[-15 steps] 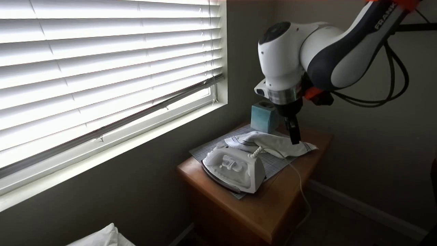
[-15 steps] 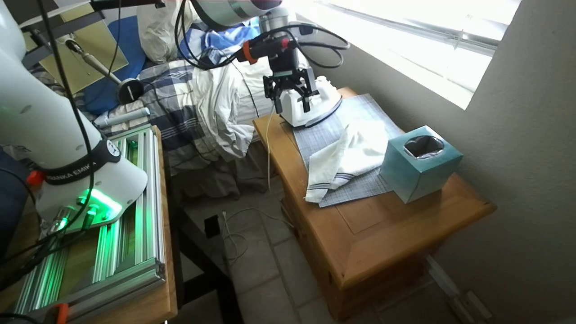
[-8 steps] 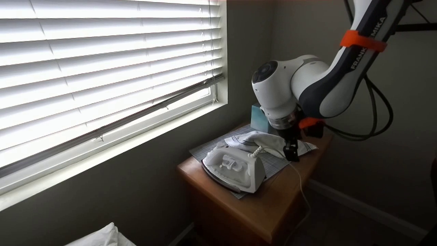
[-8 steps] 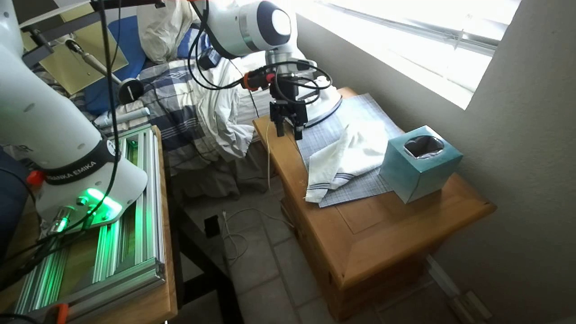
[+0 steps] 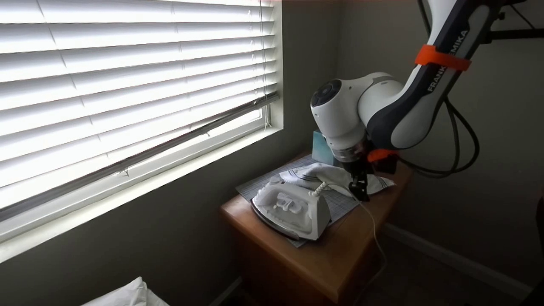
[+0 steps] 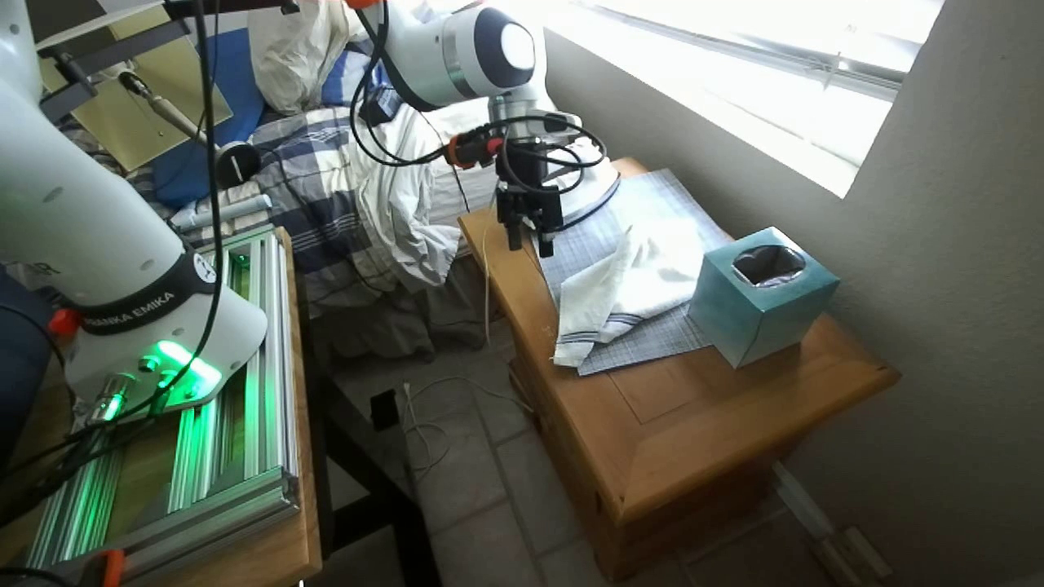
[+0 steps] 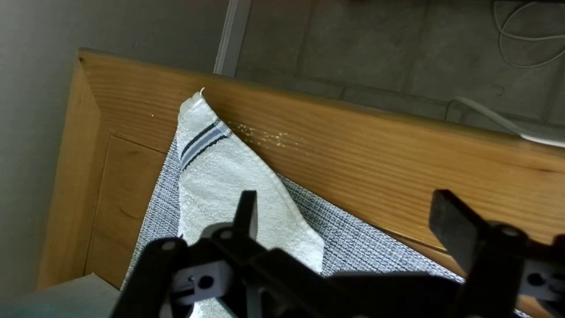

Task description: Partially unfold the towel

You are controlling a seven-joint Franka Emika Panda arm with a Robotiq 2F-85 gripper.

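Note:
The towel (image 5: 329, 173) is a white cloth with dark blue stripes near its ends. It lies bunched on a grey woven mat on the small wooden table, and also shows in an exterior view (image 6: 652, 273). In the wrist view the towel (image 7: 220, 185) points one striped corner onto bare wood. My gripper (image 7: 348, 214) is open and empty. In the wrist view one finger overlaps the towel and the other is over wood beyond the mat. In both exterior views the gripper (image 6: 530, 244) (image 5: 360, 196) hangs near the table edge, between iron and towel, apparently above the surface.
A white iron (image 5: 293, 210) stands on the mat (image 6: 587, 236) beside the towel, its cord passing close to the gripper. A teal tissue box (image 6: 763, 302) stands at the towel's other side. The wooden table (image 6: 693, 432) adjoins a wall with a window.
My gripper has come down towards the table and turned somewhat, then shifted slightly towards the towel. It is open. The towel, iron and box have not moved.

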